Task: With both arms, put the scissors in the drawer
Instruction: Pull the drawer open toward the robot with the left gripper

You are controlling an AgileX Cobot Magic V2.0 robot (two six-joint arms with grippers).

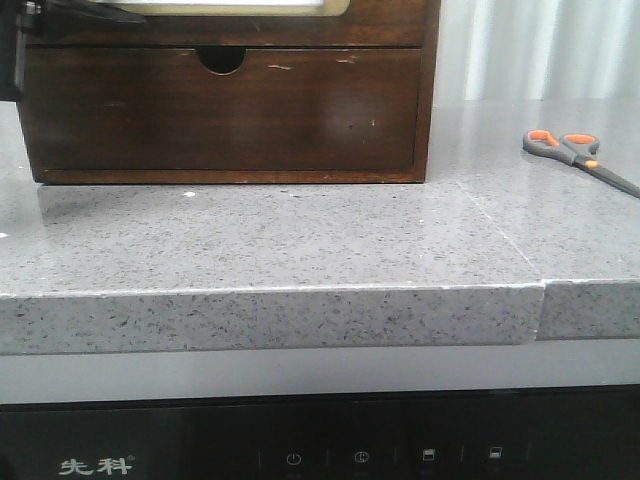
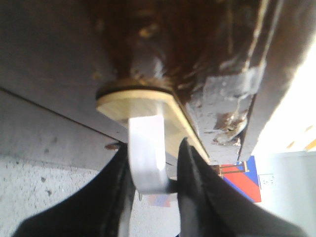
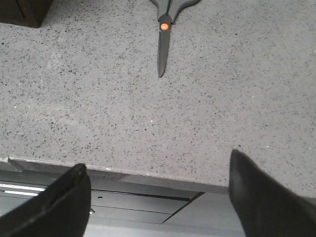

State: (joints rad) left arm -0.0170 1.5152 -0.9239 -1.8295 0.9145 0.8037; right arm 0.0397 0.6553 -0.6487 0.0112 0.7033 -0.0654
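Observation:
The scissors (image 1: 575, 150) lie flat on the grey counter at the right, handles to the left; their dark blades and orange pivot also show in the right wrist view (image 3: 163, 34). The drawer (image 1: 385, 22) with the white tan-framed panel is the upper one of the dark wood cabinet, cut off by the top edge. My left gripper (image 2: 154, 148) is up at that drawer's front, its black fingers (image 2: 195, 173) closed around a white handle (image 2: 146, 148) on a tan plate. My right gripper (image 3: 158, 170) is open and empty over the counter's front edge, well short of the scissors.
The lower plain drawer (image 1: 220, 110) with a semicircular notch is closed. The cabinet stands at the back left of the counter (image 1: 300, 240). A seam splits the counter (image 1: 540, 290) at the right. A dark appliance panel (image 1: 320, 440) sits below the front edge.

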